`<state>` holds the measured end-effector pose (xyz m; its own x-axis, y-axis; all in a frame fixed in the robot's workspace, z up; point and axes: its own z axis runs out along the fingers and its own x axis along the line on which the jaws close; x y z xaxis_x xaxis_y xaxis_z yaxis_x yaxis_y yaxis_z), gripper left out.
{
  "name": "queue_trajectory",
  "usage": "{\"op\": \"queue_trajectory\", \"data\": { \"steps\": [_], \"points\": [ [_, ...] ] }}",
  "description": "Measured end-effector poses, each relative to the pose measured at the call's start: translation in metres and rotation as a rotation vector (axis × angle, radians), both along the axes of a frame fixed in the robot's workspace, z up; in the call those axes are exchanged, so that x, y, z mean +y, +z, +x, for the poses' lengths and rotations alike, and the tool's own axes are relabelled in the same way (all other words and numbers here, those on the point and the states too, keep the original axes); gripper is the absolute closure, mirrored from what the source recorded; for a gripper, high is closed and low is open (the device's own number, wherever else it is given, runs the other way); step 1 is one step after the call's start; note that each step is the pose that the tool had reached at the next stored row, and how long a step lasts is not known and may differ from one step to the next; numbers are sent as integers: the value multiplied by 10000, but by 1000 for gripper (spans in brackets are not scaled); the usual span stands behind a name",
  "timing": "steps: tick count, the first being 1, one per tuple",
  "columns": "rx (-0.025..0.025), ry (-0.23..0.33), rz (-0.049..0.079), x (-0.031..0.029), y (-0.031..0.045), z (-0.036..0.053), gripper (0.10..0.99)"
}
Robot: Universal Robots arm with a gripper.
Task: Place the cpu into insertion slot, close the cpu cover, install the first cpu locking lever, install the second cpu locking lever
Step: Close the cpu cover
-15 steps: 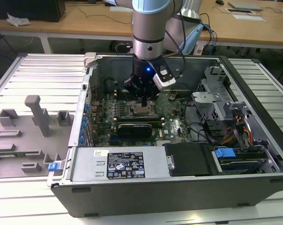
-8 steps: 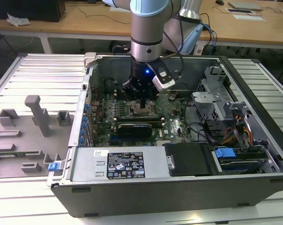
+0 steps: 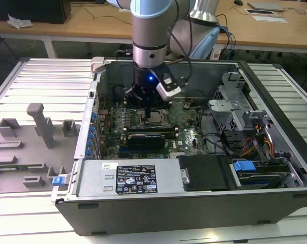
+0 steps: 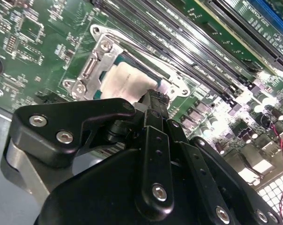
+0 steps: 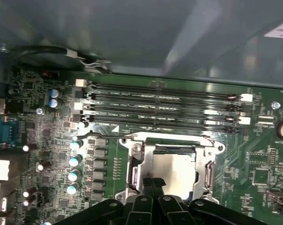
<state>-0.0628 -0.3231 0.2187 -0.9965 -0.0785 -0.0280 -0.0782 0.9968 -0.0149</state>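
Observation:
The cpu (image 5: 175, 171) lies in the insertion slot (image 3: 157, 120), its pale silver top (image 4: 124, 82) showing through the window of the cpu cover (image 5: 140, 150). The cover's silver frame (image 4: 97, 57) lies flat over the chip. A thin wire locking lever (image 5: 104, 137) runs along the socket edge nearest the memory slots in both wrist views (image 4: 128, 43). My gripper (image 3: 152, 110) hangs straight down over the socket. Its black fingers are shut together, the tips (image 5: 153, 181) at the cover's edge beside the chip (image 4: 154, 96). Nothing shows between the fingers.
Long black memory slots (image 5: 165, 104) run close beside the socket. A black graphics card (image 3: 147, 138) and the power supply (image 3: 128, 178) sit toward the front of the open case. Cables and drive bays (image 3: 250, 142) fill the exterior view's right. Grey fixtures (image 3: 41, 124) stand outside at the left.

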Motion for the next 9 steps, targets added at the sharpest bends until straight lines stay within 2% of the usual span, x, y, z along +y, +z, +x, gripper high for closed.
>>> {"op": "queue_trajectory", "data": {
  "steps": [9],
  "points": [
    [0,47,1,0,-86,-78,980]
  ]
}}
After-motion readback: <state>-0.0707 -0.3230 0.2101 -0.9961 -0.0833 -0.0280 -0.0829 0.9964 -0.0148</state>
